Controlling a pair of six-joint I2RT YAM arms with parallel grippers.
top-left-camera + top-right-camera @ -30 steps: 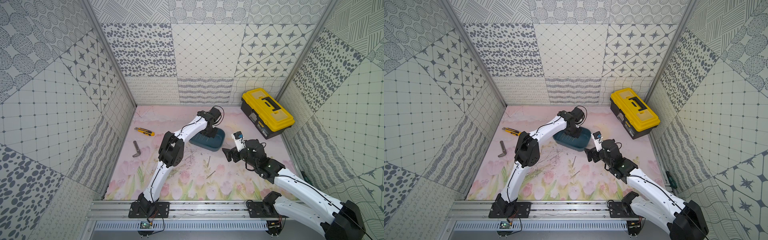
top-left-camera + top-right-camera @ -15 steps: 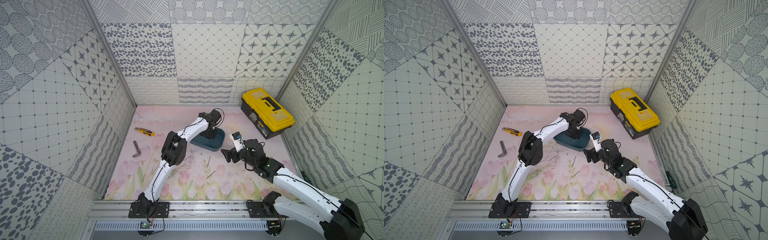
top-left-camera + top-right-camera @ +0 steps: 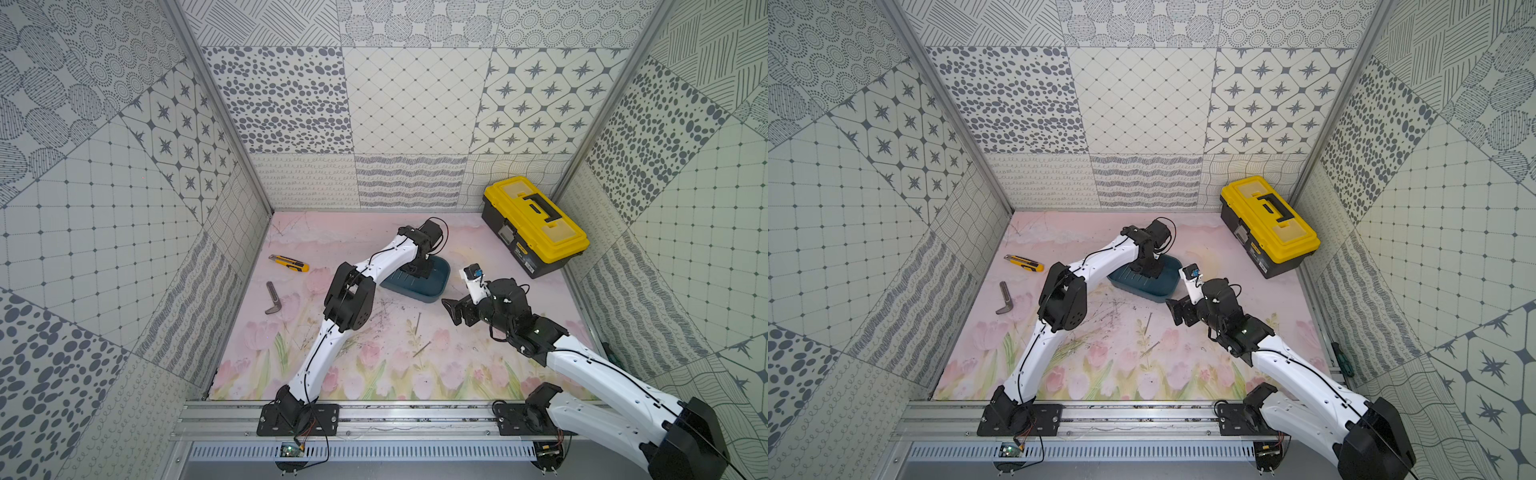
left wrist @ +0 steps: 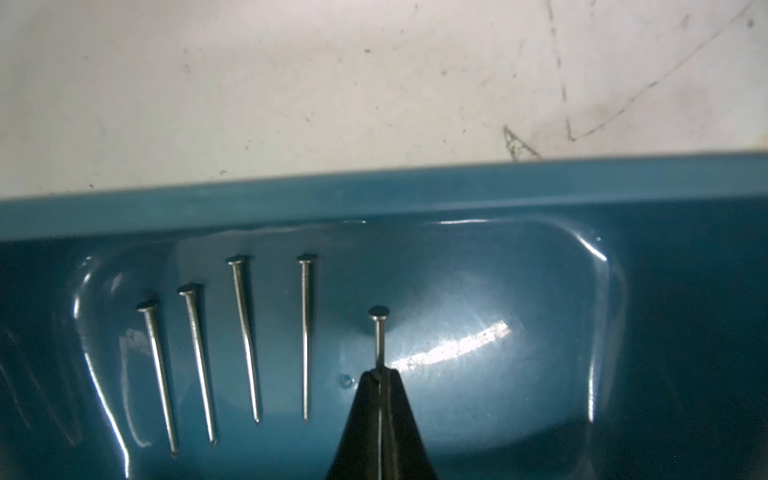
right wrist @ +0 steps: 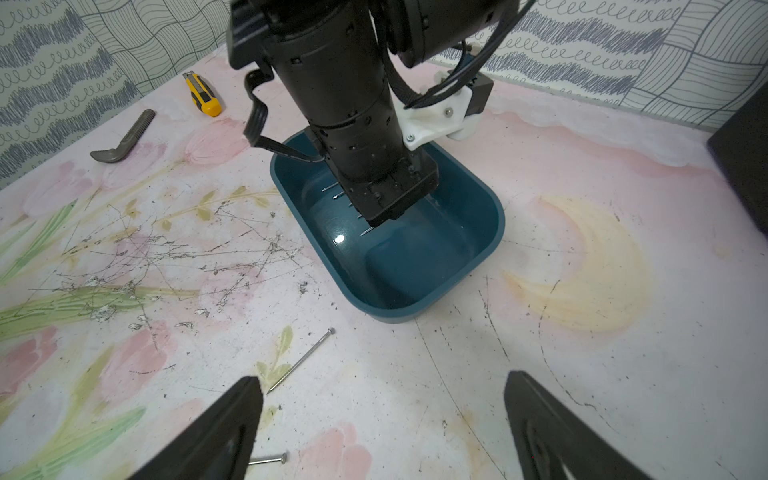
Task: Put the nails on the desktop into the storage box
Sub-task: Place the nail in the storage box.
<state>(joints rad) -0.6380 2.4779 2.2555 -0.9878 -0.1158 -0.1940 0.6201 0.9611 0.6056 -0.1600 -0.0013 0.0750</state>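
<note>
The dark teal storage box (image 3: pixel 437 291) (image 3: pixel 1165 289) sits mid-desktop (image 3: pixel 457 365). My left gripper (image 4: pixel 380 372) (image 3: pixel 415 272) reaches down inside it, shut on the shank of one nail (image 4: pixel 378 328) whose head points at the box's far wall (image 4: pixel 374 195). Several nails (image 4: pixel 305 332) lie side by side on the box floor beside it. Two more nails (image 5: pixel 301 359) (image 5: pixel 269 459) lie on the desktop in front of the box, also in both top views (image 3: pixel 417 323) (image 3: pixel 1150 349). My right gripper (image 5: pixel 382 382) (image 3: pixel 455 311) hovers open to the right of them, holding nothing.
A yellow-lidded black toolbox (image 3: pixel 536 226) stands at the back right. A yellow utility knife (image 3: pixel 289 263) and a bent grey metal bar (image 3: pixel 273 298) lie at the left. Patterned walls enclose the desktop, and the left arm (image 5: pixel 340 104) stands over the box's far half.
The left arm's elbow has swung slightly right while its gripper stays in the box, still shut on the nail. The right arm has barely moved.
</note>
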